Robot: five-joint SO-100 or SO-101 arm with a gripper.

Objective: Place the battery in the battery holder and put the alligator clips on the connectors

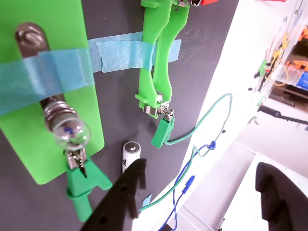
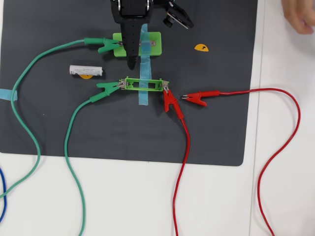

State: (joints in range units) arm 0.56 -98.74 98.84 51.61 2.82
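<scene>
The battery (image 2: 86, 71) lies on the black mat, left of the battery holder (image 2: 144, 84), which is taped down with its slot empty. In the wrist view the battery (image 1: 130, 153) shows partly behind my left finger (image 1: 122, 197). A green alligator clip (image 2: 108, 88) grips the holder's left connector, and it also shows in the wrist view (image 1: 162, 131). A red clip (image 2: 171, 102) grips the right connector. A second red clip (image 2: 199, 97) lies loose on the mat. A second green clip (image 2: 105, 45) is on the light-green bulb block (image 2: 155, 43). My gripper (image 2: 160, 44) is open and empty above the block.
Blue tape (image 2: 143, 96) crosses the holder and the block. An orange half-disc sticker (image 2: 201, 47) sits at the upper right of the mat. Green wires (image 2: 34, 142) and red wires (image 2: 275, 152) trail over the white table. A hand (image 2: 300, 14) is at the top right.
</scene>
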